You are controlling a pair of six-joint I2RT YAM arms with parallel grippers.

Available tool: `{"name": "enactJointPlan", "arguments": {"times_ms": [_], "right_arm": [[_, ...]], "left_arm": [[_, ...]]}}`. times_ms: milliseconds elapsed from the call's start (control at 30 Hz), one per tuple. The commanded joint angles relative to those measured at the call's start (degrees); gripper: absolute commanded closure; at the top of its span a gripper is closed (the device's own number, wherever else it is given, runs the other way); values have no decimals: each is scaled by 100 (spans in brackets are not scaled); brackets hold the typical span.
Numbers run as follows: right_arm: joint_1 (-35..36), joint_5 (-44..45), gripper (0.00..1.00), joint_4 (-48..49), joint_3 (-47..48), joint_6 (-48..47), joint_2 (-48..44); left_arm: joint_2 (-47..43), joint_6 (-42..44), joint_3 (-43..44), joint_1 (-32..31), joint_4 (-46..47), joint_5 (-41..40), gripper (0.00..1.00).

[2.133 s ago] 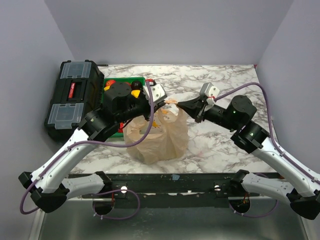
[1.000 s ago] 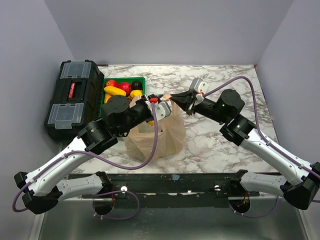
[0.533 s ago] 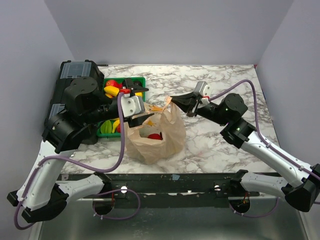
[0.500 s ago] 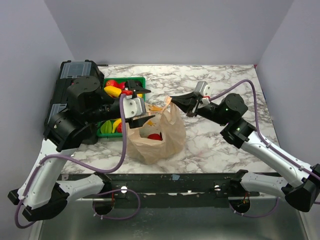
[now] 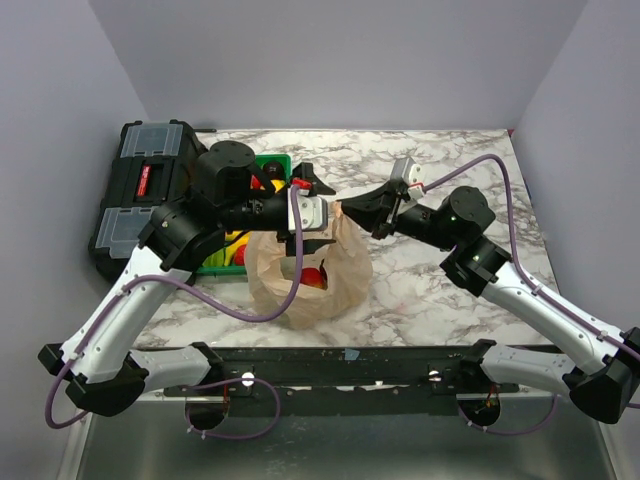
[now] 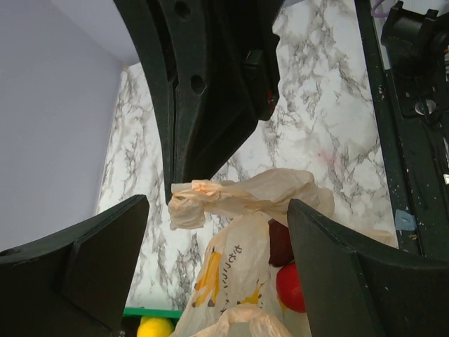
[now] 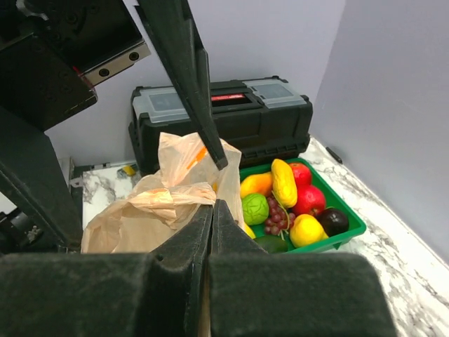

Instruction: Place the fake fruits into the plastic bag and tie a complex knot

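Holding the plastic bag (image 5: pixel 345 265) up by one bunched strip of its rim is where you are most exposed. Your right gripper (image 7: pixel 212 210) is pinched flat on that crinkly film with nothing else supporting the mouth, and plastic this thin could slide out or tear if you pull harder. The bag stands close to the near edge of the desk, a little left of centre, with a red fruit (image 6: pixel 291 288) and a dark fruit (image 6: pixel 280 242) visible inside. Your left gripper (image 6: pixel 217 205) hangs just above the mouth, jaws spread wide and gripping nothing, with the raised fold between them and the right fingers just beyond. Closing or dropping from here risks knocking finger against finger, or snagging the film and dragging the mouth shut. Most of the fake fruits (image 7: pixel 284 182) lie in the green tray (image 7: pixel 330 239) toward the far-left corner, just beside the black toolbox (image 7: pixel 224 116) on the left edge, so reaching across to it could sweep the left arm through the bag's raised side. Any sideways tug may tip the bag and roll its contents out.
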Motion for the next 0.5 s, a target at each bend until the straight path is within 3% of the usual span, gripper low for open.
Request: {"name": "enactJointPlan", "arguments": {"times_ms": [0,100,333,467], "right_arm": [[-14,-219,99,-175,157,254,-9],[-15,-256,99,-216,135,232,-45],[-15,-347,99,-260,144,161,-80],[-13,-267,99,-365,167,-10,-90]], "left_arm": [[-69,-58,-155,-202,634,-192,26],[41,-245,-77,-207,688,-357,41],[52,-391,-181,-211,789,-436,59],[45,-482,-175,-169,728,-340,77]]}}
